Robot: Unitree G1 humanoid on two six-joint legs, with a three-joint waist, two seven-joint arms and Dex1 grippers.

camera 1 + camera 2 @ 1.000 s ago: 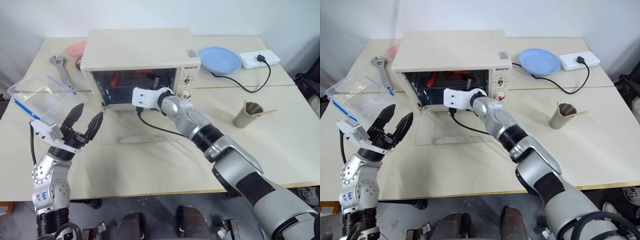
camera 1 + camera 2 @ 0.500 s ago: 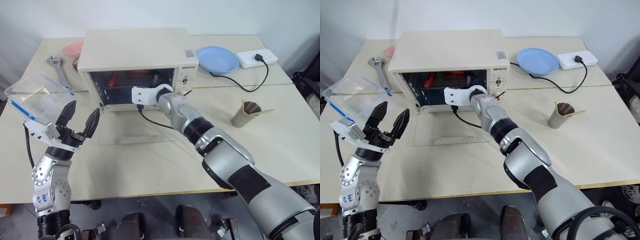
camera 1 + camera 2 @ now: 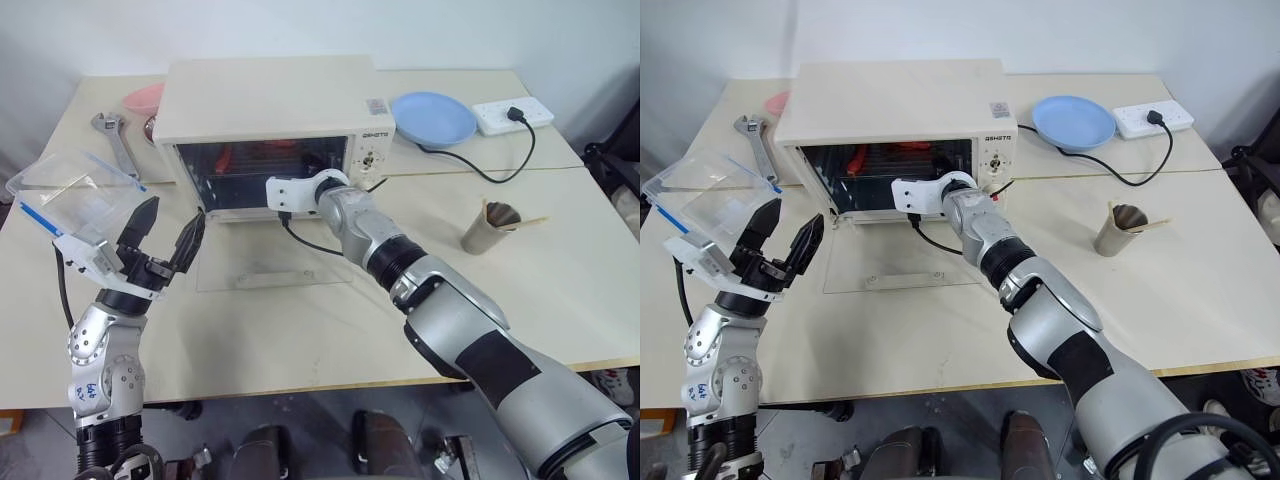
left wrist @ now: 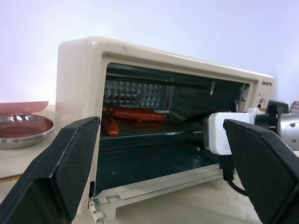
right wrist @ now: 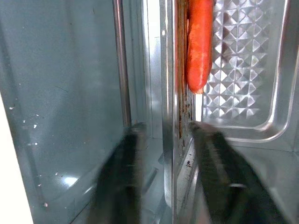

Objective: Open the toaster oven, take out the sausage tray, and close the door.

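Note:
The cream-white toaster oven (image 3: 270, 95) stands at the back of the table with its door (image 3: 270, 265) folded down flat in front. Inside lies the sausage tray (image 5: 243, 112), shiny metal, with red sausages (image 4: 135, 114) on it. My right gripper (image 5: 166, 133) reaches into the oven's mouth, one blurred finger on each side of the tray's front rim, closing on it. From the head views its fingertips are hidden inside the oven. My left gripper (image 3: 172, 215) hovers open and empty to the left of the door.
A clear plastic box with a blue clip (image 3: 70, 195) sits by the left gripper. Behind it lie a wrench (image 3: 115, 140) and a pink dish (image 3: 140, 98). A blue plate (image 3: 433, 118), a power strip (image 3: 515, 115) and a metal cup (image 3: 490, 228) are on the right.
The whole picture has shifted a little. My right wrist has rolled slightly at the oven's mouth. The left gripper has kept its place and stayed open.

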